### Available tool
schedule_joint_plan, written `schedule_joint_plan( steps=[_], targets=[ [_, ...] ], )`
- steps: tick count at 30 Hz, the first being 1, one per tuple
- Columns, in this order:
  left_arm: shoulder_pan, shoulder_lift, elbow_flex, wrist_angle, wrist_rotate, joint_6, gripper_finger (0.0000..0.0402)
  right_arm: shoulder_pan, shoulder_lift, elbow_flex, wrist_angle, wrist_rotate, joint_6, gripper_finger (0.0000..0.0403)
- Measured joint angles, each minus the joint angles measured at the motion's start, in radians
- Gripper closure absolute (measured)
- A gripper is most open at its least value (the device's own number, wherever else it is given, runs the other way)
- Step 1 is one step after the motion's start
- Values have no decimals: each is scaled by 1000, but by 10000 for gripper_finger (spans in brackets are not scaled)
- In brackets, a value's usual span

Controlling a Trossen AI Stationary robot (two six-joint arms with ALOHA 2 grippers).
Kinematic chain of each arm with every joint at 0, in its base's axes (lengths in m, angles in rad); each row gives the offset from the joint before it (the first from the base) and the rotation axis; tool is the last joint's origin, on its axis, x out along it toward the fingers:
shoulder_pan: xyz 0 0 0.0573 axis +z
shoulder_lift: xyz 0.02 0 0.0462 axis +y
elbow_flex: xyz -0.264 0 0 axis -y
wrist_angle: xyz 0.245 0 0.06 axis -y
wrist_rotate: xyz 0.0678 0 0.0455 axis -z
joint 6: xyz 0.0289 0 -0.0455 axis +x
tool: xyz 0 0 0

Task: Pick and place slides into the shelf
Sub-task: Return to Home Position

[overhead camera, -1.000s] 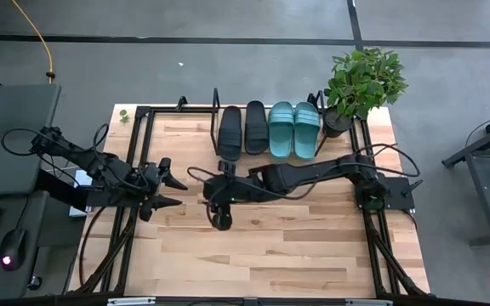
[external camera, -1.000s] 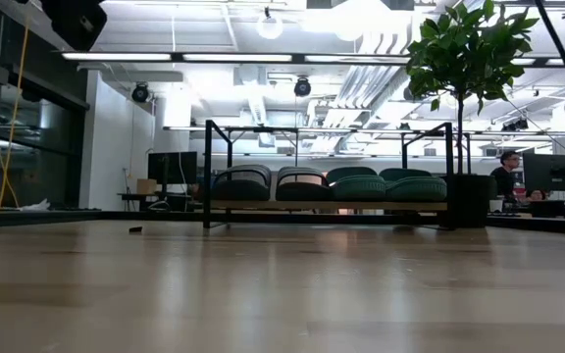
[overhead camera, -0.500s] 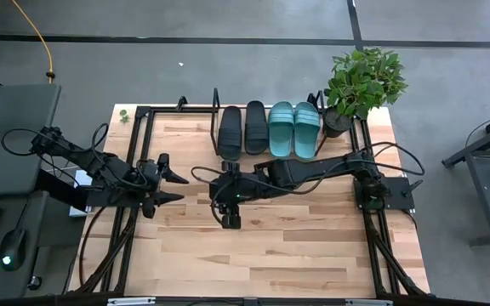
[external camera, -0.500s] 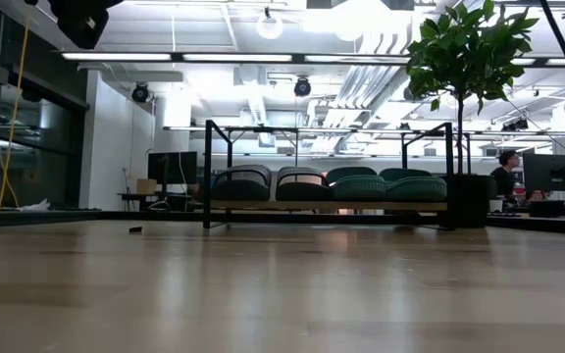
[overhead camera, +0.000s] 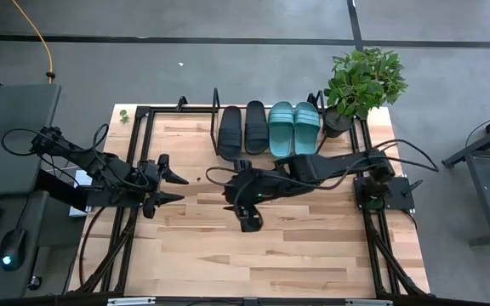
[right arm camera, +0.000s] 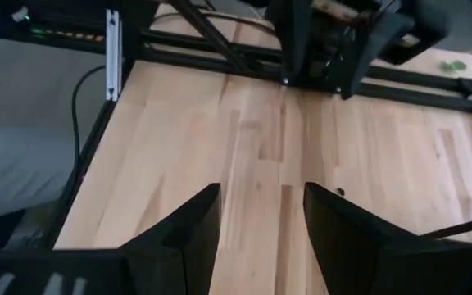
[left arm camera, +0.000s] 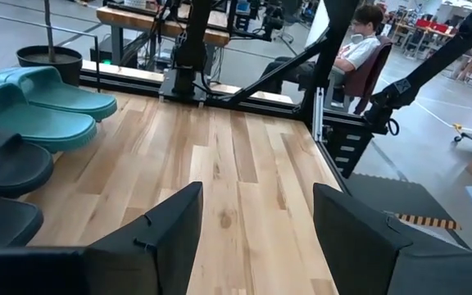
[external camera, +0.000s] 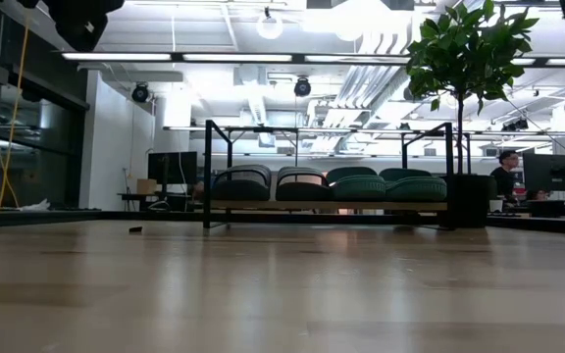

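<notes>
Two black slides point(overhead camera: 242, 129) and two teal-green slides point(overhead camera: 293, 129) lie side by side, soles down, on the board of the shelf point(external camera: 327, 205) at the table's far edge. The left wrist view shows the teal pair point(left arm camera: 47, 106) and the black pair point(left arm camera: 6, 164) too. My right gripper point(overhead camera: 230, 197) hangs open over the bare table middle, on the near side of the shelf, holding nothing; its fingers point(right arm camera: 179, 238) frame bare wood. My left gripper point(overhead camera: 177, 189) waits open at the table's left side, pointing across the table point(left arm camera: 256, 246).
A potted plant point(overhead camera: 360, 81) stands at the far right corner beside the shelf. A black tube frame point(overhead camera: 139, 127) runs round the tabletop. The near half of the wooden table point(overhead camera: 270, 255) is bare. A person point(left arm camera: 359, 41) sits beyond the table's right side.
My right gripper has drawn back from the shelf, rising and moving toward the table's right and near edges, still open and with nothing in it. The slides have stayed on the shelf.
</notes>
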Motion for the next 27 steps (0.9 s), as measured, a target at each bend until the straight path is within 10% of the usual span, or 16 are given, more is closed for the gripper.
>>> schedule_joint_plan(
  steps=[20, 27],
  targets=[
    [0, 0, 0, -7, -5, -6, 186, -51, -257, -25, -161, -70, -16, 237],
    [0, 0, 0, -7, -5, -6, 186, -55, -598, -552, 185, -68, -21, 237]
  ],
)
